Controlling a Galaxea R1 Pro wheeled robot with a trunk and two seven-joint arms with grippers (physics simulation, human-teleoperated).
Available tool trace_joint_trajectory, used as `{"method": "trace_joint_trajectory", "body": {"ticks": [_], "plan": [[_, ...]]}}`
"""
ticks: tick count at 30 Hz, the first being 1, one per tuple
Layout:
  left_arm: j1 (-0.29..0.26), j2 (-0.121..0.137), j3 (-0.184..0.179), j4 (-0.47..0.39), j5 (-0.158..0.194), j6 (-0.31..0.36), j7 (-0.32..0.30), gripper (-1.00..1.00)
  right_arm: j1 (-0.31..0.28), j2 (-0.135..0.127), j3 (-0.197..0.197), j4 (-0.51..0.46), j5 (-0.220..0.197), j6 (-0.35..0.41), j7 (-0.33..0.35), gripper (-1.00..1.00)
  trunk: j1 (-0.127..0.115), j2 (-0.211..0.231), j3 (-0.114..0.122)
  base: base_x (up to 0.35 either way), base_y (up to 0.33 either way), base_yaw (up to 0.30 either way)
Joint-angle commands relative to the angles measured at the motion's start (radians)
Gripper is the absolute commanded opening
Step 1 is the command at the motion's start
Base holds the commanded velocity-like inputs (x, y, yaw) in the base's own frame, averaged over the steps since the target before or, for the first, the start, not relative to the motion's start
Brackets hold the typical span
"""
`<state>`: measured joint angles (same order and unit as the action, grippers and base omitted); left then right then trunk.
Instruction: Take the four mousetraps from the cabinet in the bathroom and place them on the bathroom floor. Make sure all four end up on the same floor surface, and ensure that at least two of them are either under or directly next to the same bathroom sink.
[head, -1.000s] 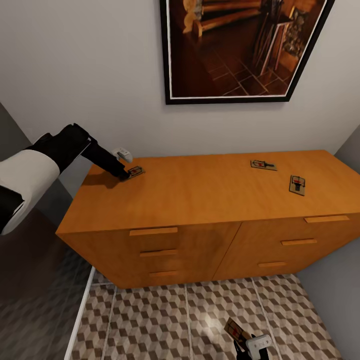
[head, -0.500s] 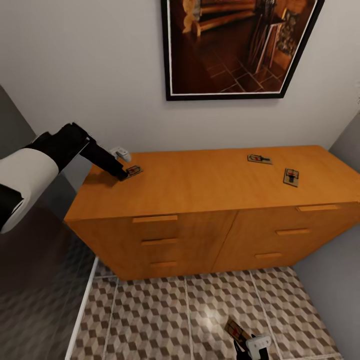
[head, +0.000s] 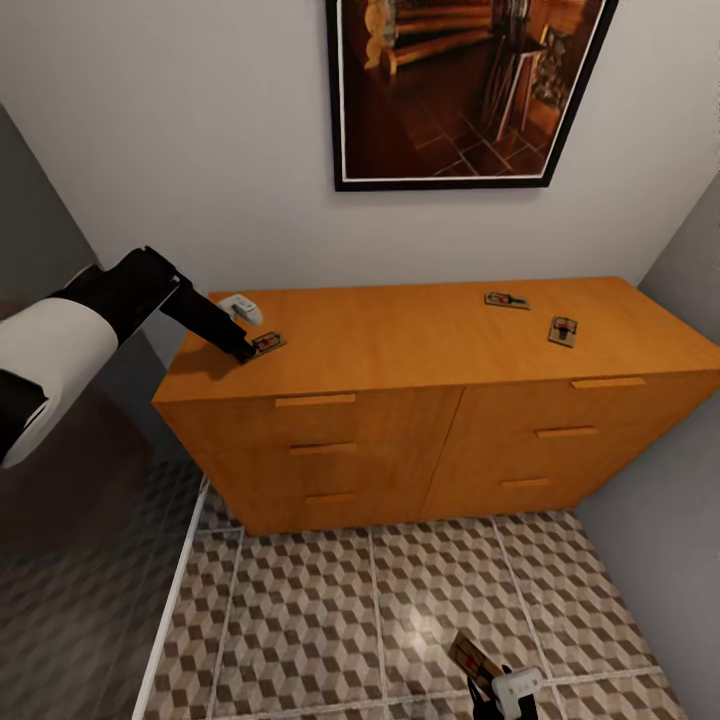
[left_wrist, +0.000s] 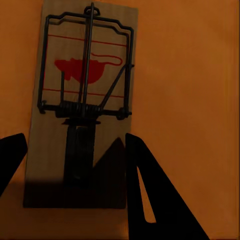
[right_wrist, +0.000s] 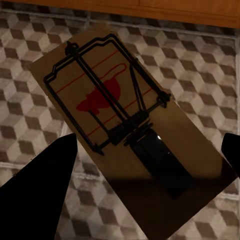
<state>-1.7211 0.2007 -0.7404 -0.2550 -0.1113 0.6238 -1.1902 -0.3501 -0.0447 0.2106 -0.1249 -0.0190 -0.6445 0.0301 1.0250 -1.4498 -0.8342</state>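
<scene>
Left claw (head: 246, 350) grips the near end of one mousetrap (head: 268, 343) above the cabinet (head: 400, 340) top, far left. In the left wrist view its fingers (left_wrist: 150, 200) straddle the board's (left_wrist: 80, 105) end, clamped on its sides. Right claw (head: 490, 690) grips a second mousetrap (right_wrist: 125, 130) above the bathroom floor (head: 350, 620). Two more traps (head: 506, 299) (head: 563, 330) lie at right.

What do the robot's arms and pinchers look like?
The left arm has a fat white shell, then a slim black forearm. A small white-grey block sits by the left gripper. Its fingers are flat black wedges, one with a slot. The right gripper is black with a white block.
</scene>
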Motion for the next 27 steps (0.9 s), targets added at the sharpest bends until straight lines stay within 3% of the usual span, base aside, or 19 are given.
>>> {"method": "trace_joint_trajectory", "body": {"ticks": [1, 27], "plan": [[0.020, 0.000, -0.013, -0.001, -0.014, 0.011, -0.006, -1.00, 0.000, -0.001, 0.001, 0.001, -0.002, -0.007, 0.004, -1.00, 0.000, 0.000, 0.001, -0.009, 0.000, 0.000], [0.031, 0.001, -0.013, -0.001, -0.015, 0.011, -0.005, -1.00, 0.000, -0.001, 0.001, 0.001, -0.002, -0.011, 0.004, -1.00, 0.000, 0.000, 0.043, -0.001, 0.000, 0.000]]}}
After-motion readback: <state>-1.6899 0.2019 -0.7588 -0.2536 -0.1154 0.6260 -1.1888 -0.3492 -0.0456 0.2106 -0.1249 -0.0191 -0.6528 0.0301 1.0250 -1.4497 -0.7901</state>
